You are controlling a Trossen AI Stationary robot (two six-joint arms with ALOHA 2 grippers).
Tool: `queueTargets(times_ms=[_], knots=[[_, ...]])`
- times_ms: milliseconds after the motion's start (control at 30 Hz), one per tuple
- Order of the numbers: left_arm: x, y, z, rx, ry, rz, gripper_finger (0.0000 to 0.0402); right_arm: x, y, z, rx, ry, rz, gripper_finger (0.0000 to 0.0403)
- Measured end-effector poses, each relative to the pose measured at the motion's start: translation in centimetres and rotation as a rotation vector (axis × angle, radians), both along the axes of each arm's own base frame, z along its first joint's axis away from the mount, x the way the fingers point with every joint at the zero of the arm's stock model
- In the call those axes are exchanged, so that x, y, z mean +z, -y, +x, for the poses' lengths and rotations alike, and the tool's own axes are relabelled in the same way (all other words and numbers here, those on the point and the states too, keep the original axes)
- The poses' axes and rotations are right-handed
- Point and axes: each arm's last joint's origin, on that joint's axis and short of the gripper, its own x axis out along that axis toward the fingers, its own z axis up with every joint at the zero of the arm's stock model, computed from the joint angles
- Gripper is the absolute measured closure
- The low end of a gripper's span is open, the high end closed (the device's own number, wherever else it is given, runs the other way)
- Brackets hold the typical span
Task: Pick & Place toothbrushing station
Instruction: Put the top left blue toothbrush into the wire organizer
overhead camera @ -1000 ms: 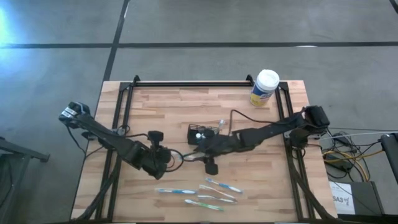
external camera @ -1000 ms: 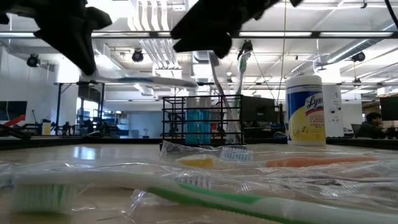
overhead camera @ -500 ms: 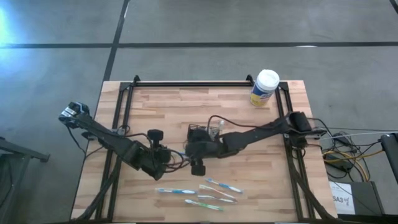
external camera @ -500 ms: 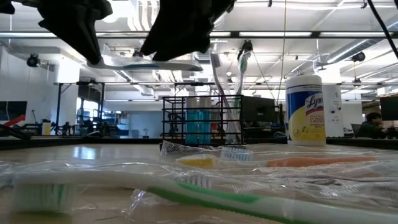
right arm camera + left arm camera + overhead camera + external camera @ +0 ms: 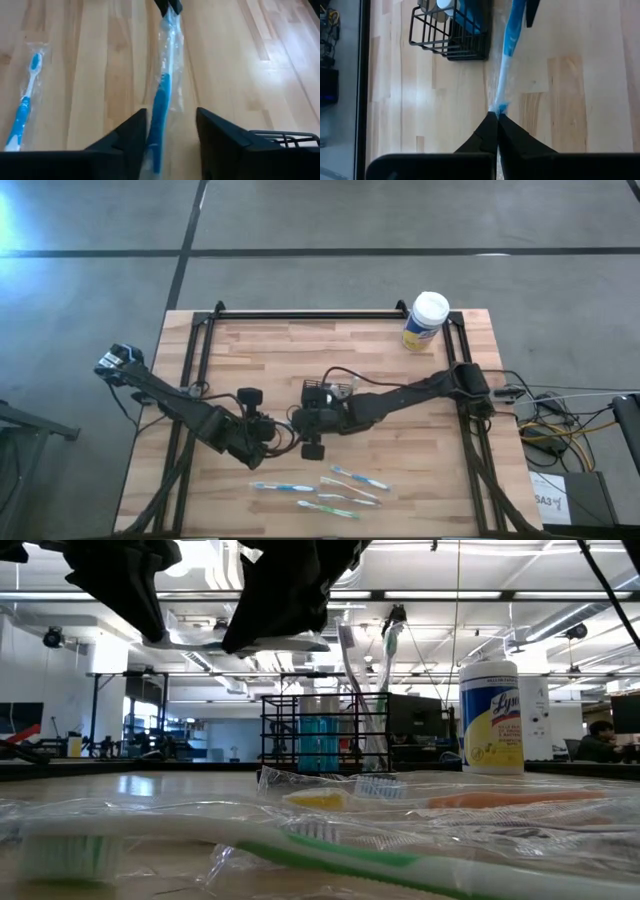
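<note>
Since a second ago the right arm has shifted only a little, and the right gripper (image 5: 303, 423) now sits just beside the left gripper (image 5: 268, 430), near the middle of the table, in front of the holder (image 5: 325, 393).

From where I stand this looks like a hand-over in mid-air. The left gripper (image 5: 496, 119) is pinched fully shut on the tip of a wrapped blue brush (image 5: 509, 57), holding it up off the wood. The right gripper (image 5: 170, 127) has its jaws parted on either side of the same blue brush (image 5: 161, 112), and the wrapper runs between them. I cannot tell whether the pads touch it yet.

My guess is the right hand is meant to take the brush and stand it in the holder. For that the right jaws need to close squarely on the handle, not just on the loose film, and only then should the left let go. A slippery wrapper could let the brush twist or drop.

The holder (image 5: 325, 732) is a black wire box standing upright. It already has two brushes (image 5: 362, 670) leaning up out of it and something blue low inside. In the left wrist view a white-topped round piece (image 5: 446, 4) shows in it too.

Five more wrapped brushes (image 5: 330, 490) lie flat near the front edge, well apart from the holder. A yellow canister (image 5: 425, 322) stands at the far right corner.
</note>
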Motion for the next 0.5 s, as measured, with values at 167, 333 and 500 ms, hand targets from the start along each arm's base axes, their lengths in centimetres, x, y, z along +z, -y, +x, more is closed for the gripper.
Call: queueTargets(times_ms=[167,333,500], knots=[[0.00,0.00,0.00,0.001,0.000,0.000,0.0399,0.02,-0.07,-0.05,0.019,-0.004,-0.007,0.0342],[0.00,0.00,0.00,-0.001,-0.001,-0.001,0.0397,-0.11,0.01,-0.02,0.028,-0.010,-0.024,0.0382],[0.53,0.07,0.10,-0.012,0.004,-0.005,0.0385,-0.36,0.05,-0.11,0.013,-0.012,-0.055,0.0383]])
